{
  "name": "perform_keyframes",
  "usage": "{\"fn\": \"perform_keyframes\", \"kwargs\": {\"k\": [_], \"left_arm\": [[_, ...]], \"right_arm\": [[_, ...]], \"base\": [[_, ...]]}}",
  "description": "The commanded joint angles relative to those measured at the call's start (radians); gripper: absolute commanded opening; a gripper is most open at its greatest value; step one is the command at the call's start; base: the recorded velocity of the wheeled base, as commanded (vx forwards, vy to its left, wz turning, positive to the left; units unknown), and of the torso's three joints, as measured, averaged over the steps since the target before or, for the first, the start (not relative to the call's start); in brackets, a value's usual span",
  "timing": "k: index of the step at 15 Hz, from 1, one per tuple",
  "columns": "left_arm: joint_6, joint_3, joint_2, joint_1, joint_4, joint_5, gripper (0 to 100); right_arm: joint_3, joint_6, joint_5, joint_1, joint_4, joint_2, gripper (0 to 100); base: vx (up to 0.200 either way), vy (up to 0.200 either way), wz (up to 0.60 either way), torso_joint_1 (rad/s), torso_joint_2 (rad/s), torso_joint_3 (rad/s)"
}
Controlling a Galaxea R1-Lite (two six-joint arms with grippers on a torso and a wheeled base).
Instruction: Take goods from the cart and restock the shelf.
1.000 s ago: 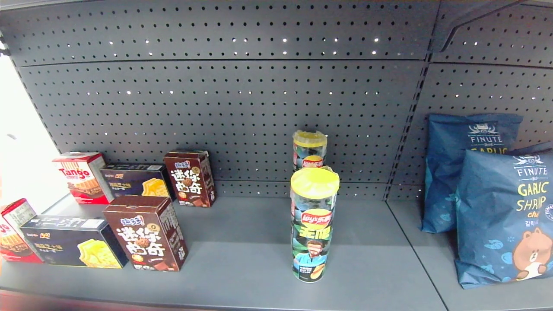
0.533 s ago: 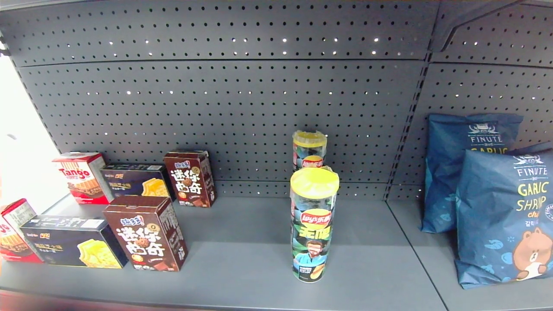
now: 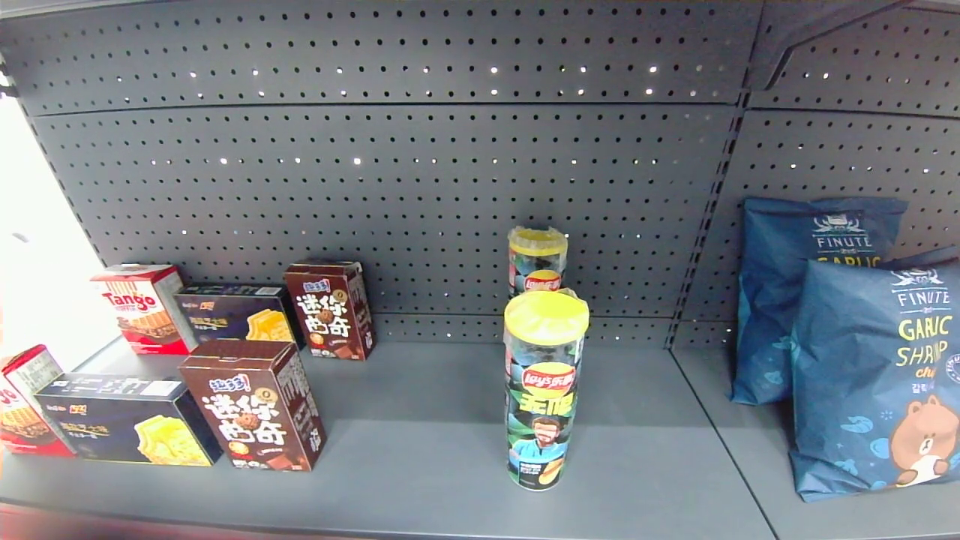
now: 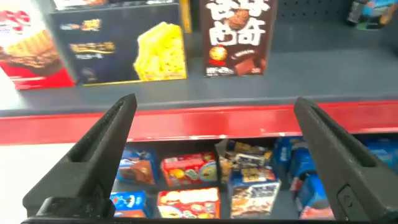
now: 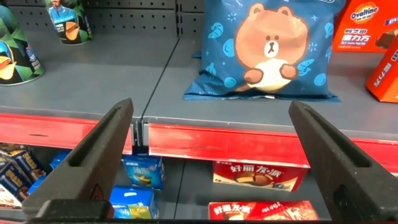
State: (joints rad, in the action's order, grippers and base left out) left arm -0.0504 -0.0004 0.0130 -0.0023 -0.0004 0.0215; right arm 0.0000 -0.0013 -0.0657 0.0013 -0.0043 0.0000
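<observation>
Rear chip can (image 3: 537, 259): lower half hidden behind front can (image 3: 544, 390). Far blue bag (image 3: 795, 300): overlapped by near bag (image 3: 870, 375), itself cut by the right edge. Near-left red box (image 3: 19, 416): cropped.

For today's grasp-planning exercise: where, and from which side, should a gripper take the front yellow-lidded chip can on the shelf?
Likely the mid-body of the front chip can, from the front, fingers left and right: it stands upright, with a second can behind and bare shelf either side.
</observation>
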Motion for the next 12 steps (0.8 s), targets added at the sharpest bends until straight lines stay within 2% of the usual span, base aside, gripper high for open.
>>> {"fn": "perform_keyframes", "kwargs": {"k": [1,2,3,4,5,6,7,8,10,11,12], "left_arm": [[-0.029,0.000,-0.013,0.001,-0.001,0.003,100],[-0.049,0.000,-0.013,0.001,-0.003,0.012,100],[-0.051,0.000,-0.013,-0.001,-0.003,0.057,100],[-0.051,0.000,-0.013,-0.001,0.002,0.153,100],[-0.051,0.000,-0.013,-0.001,0.002,0.164,100],[-0.049,0.000,-0.013,-0.001,0.002,0.152,100],[-0.025,0.000,-0.013,-0.001,0.002,0.137,100],[-0.014,0.000,-0.013,0.001,0.002,0.124,100],[-0.016,0.000,-0.013,0.001,0.000,0.067,100],[-0.019,0.000,-0.013,0.001,0.000,0.015,100],[-0.012,0.000,-0.013,0.001,0.000,0.014,100]], "right_arm": [[0.000,0.000,0.000,0.000,0.000,0.000,100],[0.000,0.000,0.000,0.000,0.000,0.000,100],[0.000,0.000,0.000,0.000,0.000,0.000,100],[0.000,0.000,0.000,0.000,0.000,0.000,100],[0.000,0.000,0.000,0.000,0.000,0.000,100],[0.000,0.000,0.000,0.000,0.000,0.000,100],[0.000,0.000,0.000,0.000,0.000,0.000,100],[0.000,0.000,0.000,0.000,0.000,0.000,100],[0.000,0.000,0.000,0.000,0.000,0.000,100],[0.000,0.000,0.000,0.000,0.000,0.000,100],[0.000,0.000,0.000,0.000,0.000,0.000,100]], "base": [[0.000,0.000,0.00,0.000,0.00,0.000],[0.000,0.000,0.00,0.000,0.00,0.000],[0.000,0.000,0.00,0.000,0.00,0.000],[0.000,0.000,0.00,0.000,0.00,0.000],[0.000,0.000,0.00,0.000,0.00,0.000],[0.000,0.000,0.00,0.000,0.00,0.000],[0.000,0.000,0.00,0.000,0.00,0.000],[0.000,0.000,0.00,0.000,0.00,0.000],[0.000,0.000,0.00,0.000,0.00,0.000],[0.000,0.000,0.00,0.000,0.00,0.000],[0.000,0.000,0.00,0.000,0.00,0.000]]}}
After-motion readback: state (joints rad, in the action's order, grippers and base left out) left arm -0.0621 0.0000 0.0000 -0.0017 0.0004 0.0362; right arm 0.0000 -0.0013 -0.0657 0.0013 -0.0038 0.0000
